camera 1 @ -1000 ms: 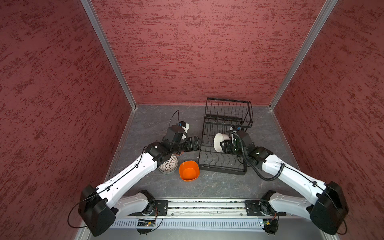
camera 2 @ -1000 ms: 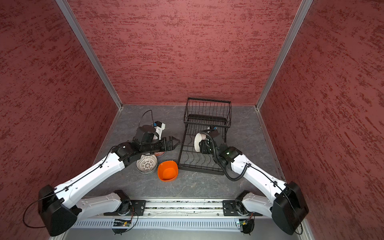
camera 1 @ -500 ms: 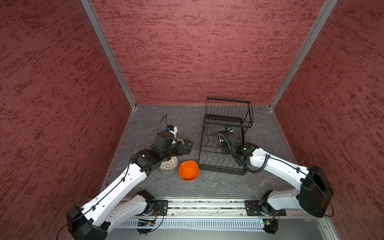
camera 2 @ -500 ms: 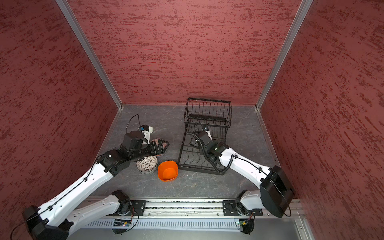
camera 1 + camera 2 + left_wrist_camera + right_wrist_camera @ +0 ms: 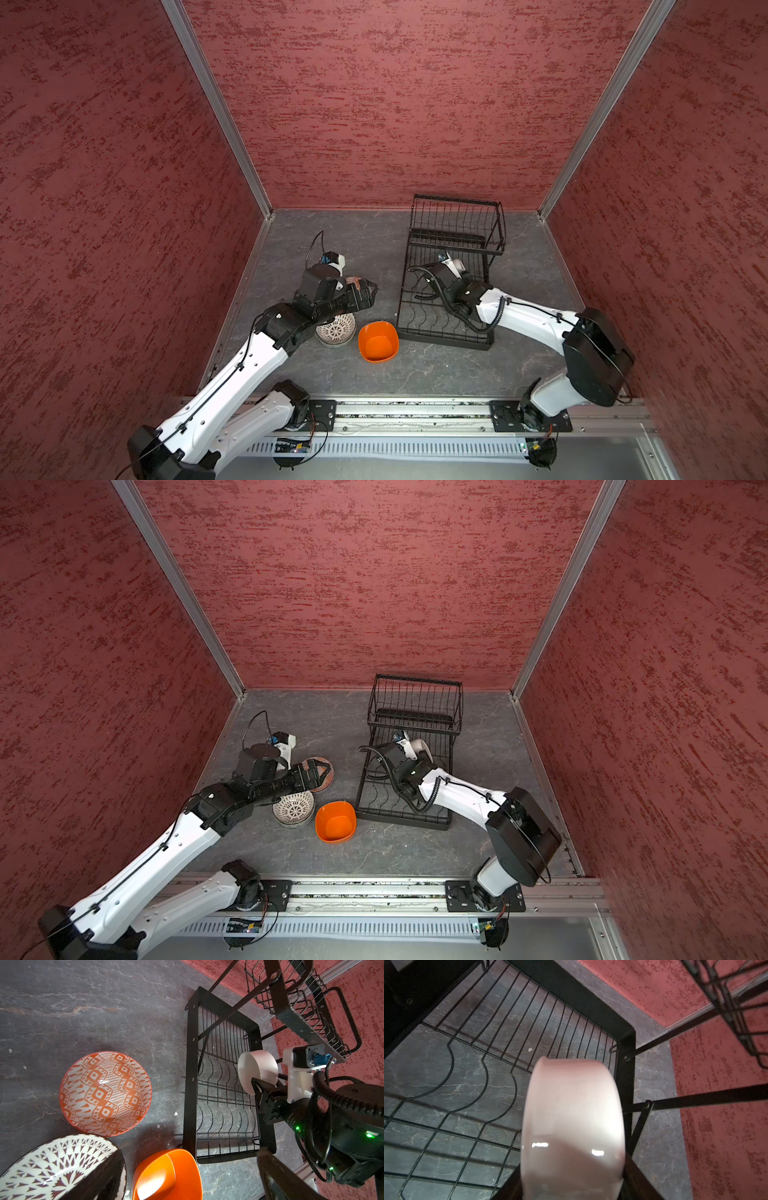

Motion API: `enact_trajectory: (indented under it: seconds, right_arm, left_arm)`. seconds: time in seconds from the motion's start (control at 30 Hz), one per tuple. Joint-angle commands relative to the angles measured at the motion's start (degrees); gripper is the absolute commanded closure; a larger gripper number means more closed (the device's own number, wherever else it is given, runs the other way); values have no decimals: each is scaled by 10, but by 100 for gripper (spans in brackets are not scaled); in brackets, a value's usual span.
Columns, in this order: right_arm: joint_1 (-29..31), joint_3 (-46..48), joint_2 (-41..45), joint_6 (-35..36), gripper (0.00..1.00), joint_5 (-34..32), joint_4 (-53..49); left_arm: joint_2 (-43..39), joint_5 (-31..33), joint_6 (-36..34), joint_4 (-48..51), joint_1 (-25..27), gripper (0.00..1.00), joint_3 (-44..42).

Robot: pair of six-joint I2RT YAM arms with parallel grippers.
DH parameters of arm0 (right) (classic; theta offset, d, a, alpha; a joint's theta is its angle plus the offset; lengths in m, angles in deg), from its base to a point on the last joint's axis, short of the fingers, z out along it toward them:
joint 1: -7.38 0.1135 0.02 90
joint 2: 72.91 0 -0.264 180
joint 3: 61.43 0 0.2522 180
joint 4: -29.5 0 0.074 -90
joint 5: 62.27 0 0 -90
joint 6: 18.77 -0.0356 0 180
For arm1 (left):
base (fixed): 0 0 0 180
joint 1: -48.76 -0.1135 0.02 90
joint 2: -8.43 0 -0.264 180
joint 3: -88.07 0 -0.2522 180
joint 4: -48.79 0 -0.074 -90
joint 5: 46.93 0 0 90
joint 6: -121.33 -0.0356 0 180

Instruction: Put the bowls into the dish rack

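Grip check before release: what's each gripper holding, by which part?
Right gripper clamps the white bowl at its edge, mouth to base; left gripper holds nothing.

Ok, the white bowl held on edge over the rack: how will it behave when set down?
Probably slippery: the white bowl shows bright glossy highlights. Held on edge and round, it may roll unless it seats between the curved dividers of the dish rack. Looks rigid glazed ceramic; could chip if dropped.
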Motion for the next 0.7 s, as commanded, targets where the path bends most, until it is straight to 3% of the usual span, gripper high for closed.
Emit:
enact_trajectory:
  seconds: [0.0,0.67]
  right_arm:
    - [9,-13,-5,65,68,-77,76]
    - [3,27,-79,228,65,-157,235]
  left_arm:
    - [-5,-12,-13,3,-8,0,-9]
    - [-21,-25,-14,-1,-27,0,-33]
